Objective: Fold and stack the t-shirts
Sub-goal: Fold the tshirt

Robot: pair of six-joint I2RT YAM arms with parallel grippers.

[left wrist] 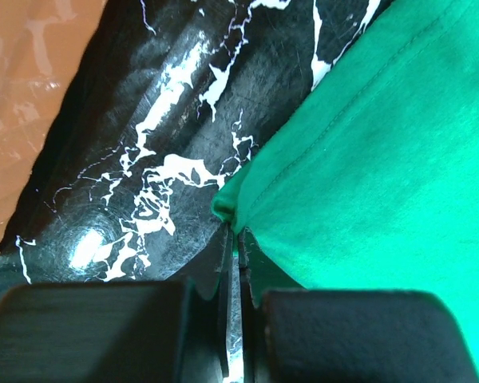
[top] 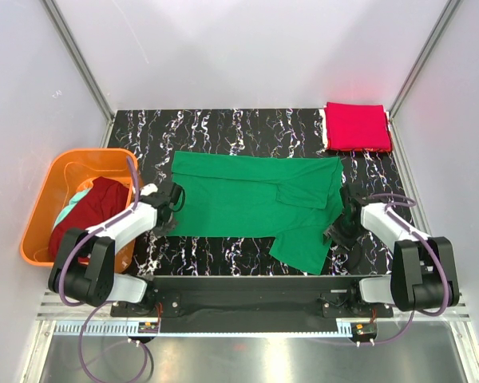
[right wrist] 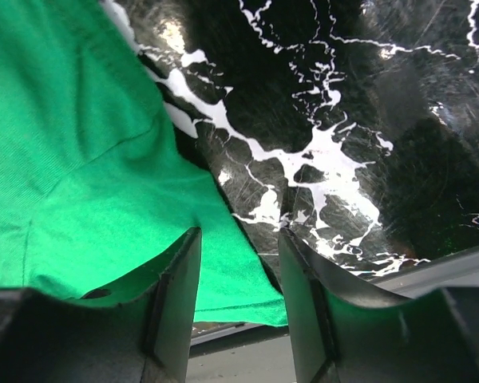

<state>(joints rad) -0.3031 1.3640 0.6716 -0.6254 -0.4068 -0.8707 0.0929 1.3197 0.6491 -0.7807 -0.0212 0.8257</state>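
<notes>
The green t-shirt (top: 255, 203) lies spread on the black marbled table (top: 223, 128), its right part partly folded over. My left gripper (top: 176, 199) is shut on the shirt's left hem edge (left wrist: 227, 209), pinching a small bunch of cloth. My right gripper (top: 339, 227) is open at the shirt's right edge; the green cloth (right wrist: 104, 175) lies between and left of its fingers (right wrist: 180, 295). A folded red t-shirt (top: 357, 127) sits at the far right corner. A dark maroon t-shirt (top: 92, 211) and a pale teal garment (top: 70, 209) lie in the orange basket (top: 44, 203).
The orange basket stands off the table's left side, close to my left arm; its wall shows in the left wrist view (left wrist: 24, 96). White walls enclose the table on three sides. The table's front edge (right wrist: 247, 335) lies just below my right fingers.
</notes>
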